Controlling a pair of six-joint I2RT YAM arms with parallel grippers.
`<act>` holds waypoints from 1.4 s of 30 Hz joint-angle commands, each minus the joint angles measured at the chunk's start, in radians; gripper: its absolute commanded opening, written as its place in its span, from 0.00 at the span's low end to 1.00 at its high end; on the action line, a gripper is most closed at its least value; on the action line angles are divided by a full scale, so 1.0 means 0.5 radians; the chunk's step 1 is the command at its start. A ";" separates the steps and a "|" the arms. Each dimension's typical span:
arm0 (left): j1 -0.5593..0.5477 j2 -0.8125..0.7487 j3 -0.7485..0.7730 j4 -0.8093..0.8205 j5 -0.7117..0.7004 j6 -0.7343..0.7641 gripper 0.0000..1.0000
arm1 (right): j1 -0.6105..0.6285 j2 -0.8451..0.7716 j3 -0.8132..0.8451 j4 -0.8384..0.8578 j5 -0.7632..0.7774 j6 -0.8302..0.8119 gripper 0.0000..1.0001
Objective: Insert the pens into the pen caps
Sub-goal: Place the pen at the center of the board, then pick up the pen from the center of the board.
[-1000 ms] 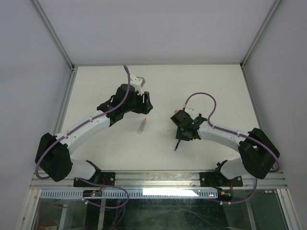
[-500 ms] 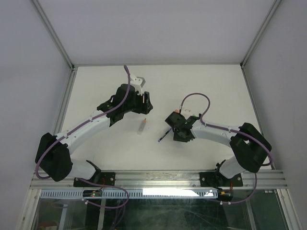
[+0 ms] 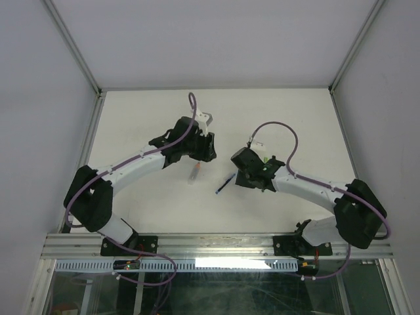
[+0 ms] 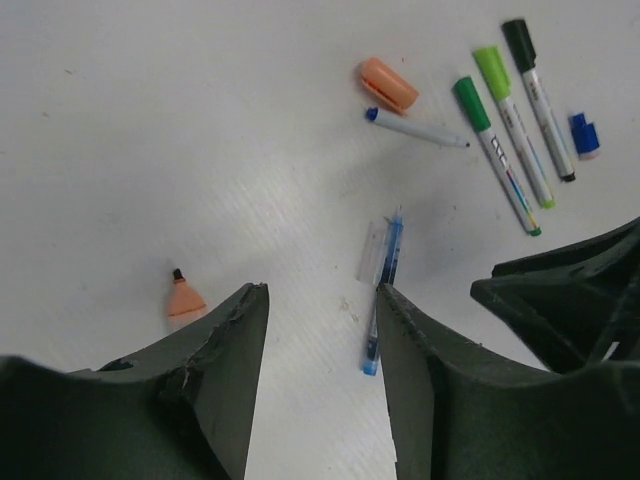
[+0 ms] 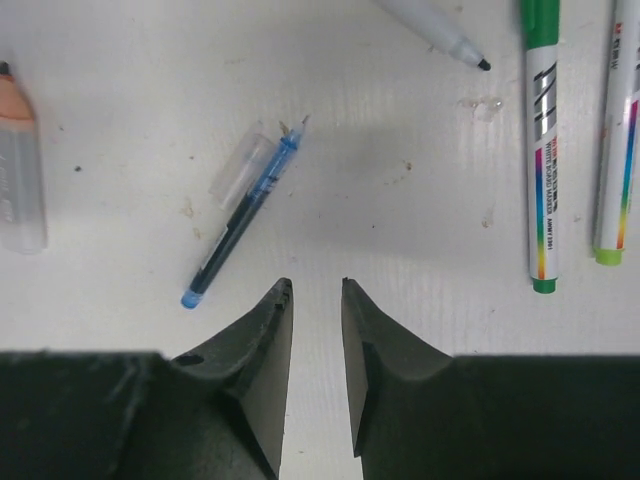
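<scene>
Top view, surface: flat matte white table. One slim blue pen lies between the two arms; finer detail is too small to read.
Left wrist, left gripper: dark, rough-edged fingers parted, nothing between them.
Left wrist, count: three capped markers, one white pen, one stubby orange cap, one blue cap. An orange-tipped pen is half hidden by a finger.
Right wrist, right gripper: fingers narrowly apart, empty.
Right wrist, items: blue pen flat on the table beside a clear sleeve. Two markers and a white pen, all cut off at the edge.
</scene>
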 commanded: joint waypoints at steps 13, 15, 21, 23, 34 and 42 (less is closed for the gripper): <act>-0.551 0.216 -0.139 -0.176 -0.201 -0.092 0.47 | -0.418 -0.621 -0.382 0.177 -0.049 0.030 0.29; -0.575 0.234 -0.153 -0.180 -0.213 -0.087 0.48 | -0.434 -0.621 -0.399 0.195 -0.074 0.031 0.30; -0.637 0.380 -0.084 -0.209 -0.291 -0.039 0.48 | -0.441 -0.595 -0.423 0.249 -0.137 0.032 0.29; -0.649 0.421 -0.053 -0.213 -0.312 -0.022 0.48 | -0.442 -0.592 -0.430 0.253 -0.140 0.032 0.30; -0.688 0.578 0.094 -0.351 -0.560 0.080 0.43 | -0.455 -0.624 -0.460 0.259 -0.135 -0.033 0.29; -0.744 0.622 0.087 -0.389 -0.518 0.114 0.33 | -0.459 -0.618 -0.480 0.282 -0.139 -0.030 0.29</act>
